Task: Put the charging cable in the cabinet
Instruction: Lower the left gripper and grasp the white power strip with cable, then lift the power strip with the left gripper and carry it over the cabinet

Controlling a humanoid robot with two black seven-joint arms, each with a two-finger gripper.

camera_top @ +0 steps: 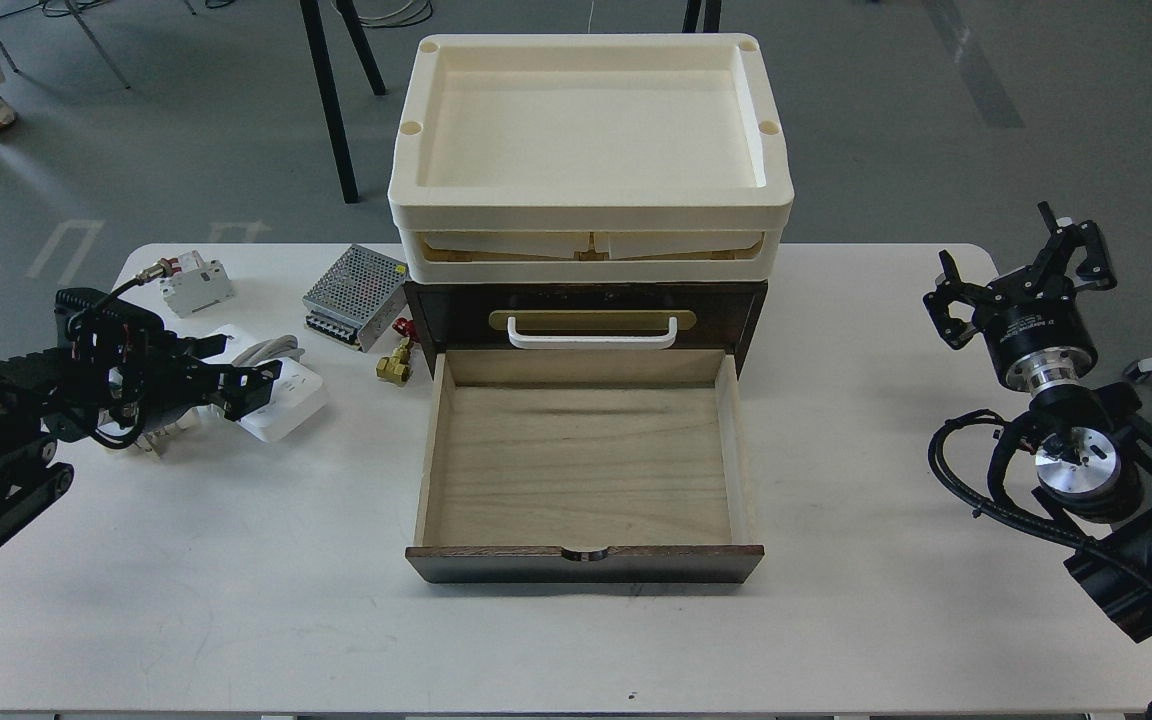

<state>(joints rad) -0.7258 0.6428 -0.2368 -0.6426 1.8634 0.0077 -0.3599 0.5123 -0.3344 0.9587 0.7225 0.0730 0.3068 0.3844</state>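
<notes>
Slip risk: the left gripper (254, 385) sits at the near end of the power strip (281, 400), not its middle; if lifted from there, the long body would likely sag or swing and could twist out.
Cord risk: the thick white cord (266, 350) lies looped at 12 o'clock of the strip; it may trail and catch the brass valve (396, 362) or the drawer wall on the way over.
Clutter risk: the circuit breaker (194, 283) and perforated power-supply box (354, 297) lie at 11 and 1 o'clock of the strip, near enough to be knocked.
Left gripper state: fingers lie over the strip; whether they clamp it cannot be told.
Right gripper (1021, 265): fingers spread, holding nothing, well apart at 3 o'clock.
Strip location: on the table (236, 600), under the left fingertips, at 9 o'clock of the cabinet (586, 310).
Drawer (581, 470): pulled out, nothing inside.
</notes>
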